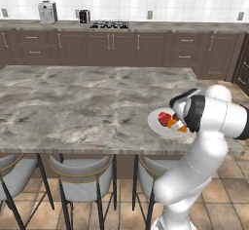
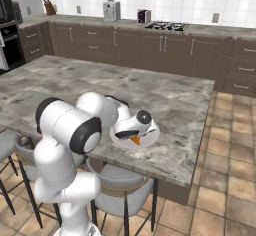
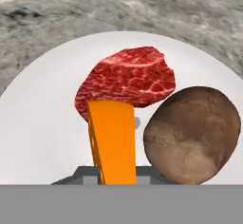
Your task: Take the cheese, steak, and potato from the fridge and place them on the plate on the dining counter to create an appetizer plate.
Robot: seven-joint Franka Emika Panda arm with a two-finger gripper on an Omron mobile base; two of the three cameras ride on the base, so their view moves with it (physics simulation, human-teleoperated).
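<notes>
While the potato (image 3: 192,135) shows from the hand, jaws grip the cheese (image 3: 113,142) by steak (image 3: 127,79).

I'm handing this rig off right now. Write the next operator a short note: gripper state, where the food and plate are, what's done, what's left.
Gripper: low over the plate; the cheese stands between its tips, but whether it is gripped or released cannot be told.
Plate: on the dining counter, near its edge.
Steak and potato: on the plate, beside the cheese.
Done: all three foods at the plate.
Left: confirm the cheese is released, then lift the arm away.
</notes>
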